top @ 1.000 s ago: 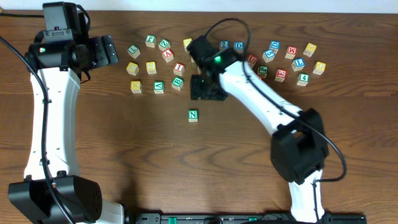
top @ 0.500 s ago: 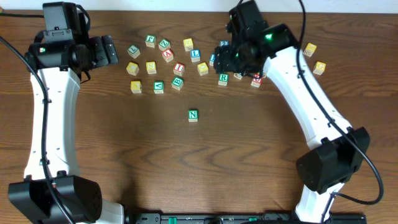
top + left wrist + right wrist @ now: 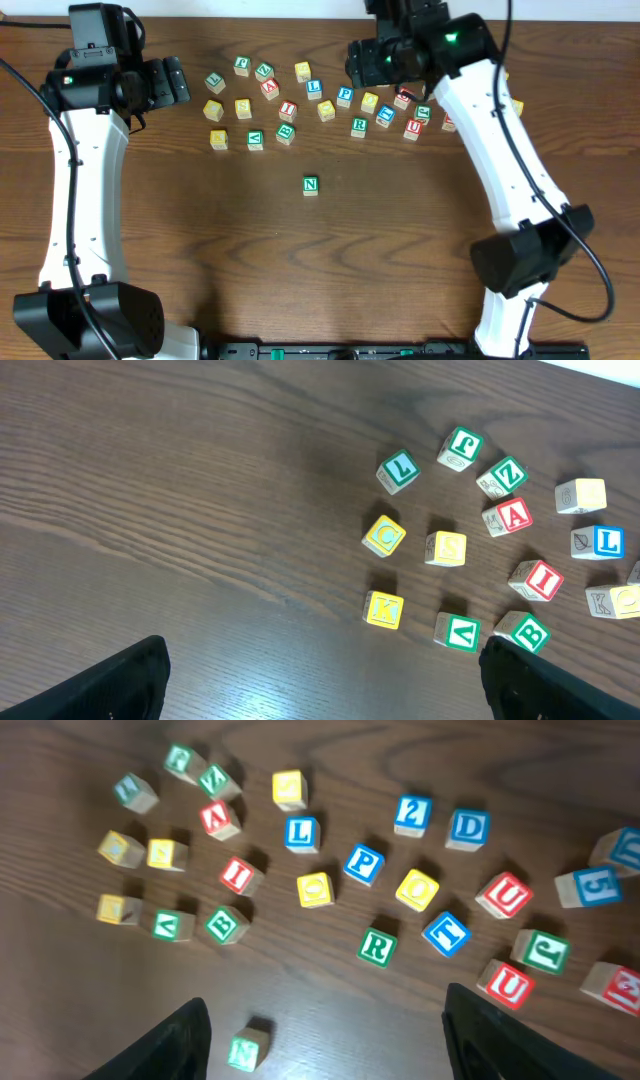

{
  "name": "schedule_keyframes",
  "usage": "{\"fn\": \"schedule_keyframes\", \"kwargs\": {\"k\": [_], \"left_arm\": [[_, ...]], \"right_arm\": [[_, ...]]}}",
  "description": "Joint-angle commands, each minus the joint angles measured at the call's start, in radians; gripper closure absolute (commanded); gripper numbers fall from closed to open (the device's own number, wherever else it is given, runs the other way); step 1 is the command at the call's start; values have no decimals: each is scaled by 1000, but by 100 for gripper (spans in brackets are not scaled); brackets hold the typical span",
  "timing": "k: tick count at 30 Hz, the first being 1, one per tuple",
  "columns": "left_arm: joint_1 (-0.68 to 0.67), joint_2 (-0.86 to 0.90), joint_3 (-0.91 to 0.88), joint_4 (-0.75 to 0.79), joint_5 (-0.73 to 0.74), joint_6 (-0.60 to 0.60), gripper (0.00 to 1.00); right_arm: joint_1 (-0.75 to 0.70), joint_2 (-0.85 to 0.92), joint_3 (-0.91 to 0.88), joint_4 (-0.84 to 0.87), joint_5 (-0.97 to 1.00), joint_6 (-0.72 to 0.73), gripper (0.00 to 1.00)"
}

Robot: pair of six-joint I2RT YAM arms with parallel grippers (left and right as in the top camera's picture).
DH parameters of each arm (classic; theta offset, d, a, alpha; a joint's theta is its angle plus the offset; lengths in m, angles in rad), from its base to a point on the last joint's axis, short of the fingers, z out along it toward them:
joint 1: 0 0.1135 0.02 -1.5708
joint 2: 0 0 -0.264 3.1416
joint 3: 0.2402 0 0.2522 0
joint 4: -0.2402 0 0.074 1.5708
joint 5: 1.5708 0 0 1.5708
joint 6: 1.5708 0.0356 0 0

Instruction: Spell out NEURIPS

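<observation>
One N cube (image 3: 311, 185) (green letter) sits alone.

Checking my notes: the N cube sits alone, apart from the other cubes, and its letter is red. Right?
No. The N cube sits alone, apart from the other cubes, but its letter is green, not red; the overhead view shows it.

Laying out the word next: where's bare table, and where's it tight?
Bare wood lies all around the N cube, bounded by the left arm, the right arm and, on the far side, the line from the yellow K cube to the red U cube. Beyond that line it is crowded, tightest near the red U cube.
</observation>
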Motion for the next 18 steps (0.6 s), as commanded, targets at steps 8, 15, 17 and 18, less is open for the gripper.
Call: {"fn": "schedule_keyframes", "kwargs": {"k": [8,15,17,18], "left_arm": [[-3,9,1,-3,-16,-9,2],[-3,9,1,-3,-16,-9,2],[-3,9,1,-3,-16,-9,2],[-3,9,1,-3,-16,-9,2]], "right_arm": [[43,132,-3,-8,11,5,32],[35,172,-3,-8,39,106,32],[33,174,-3,-12,60,117,32],[33,174,-3,-13,65,117,32]]}}
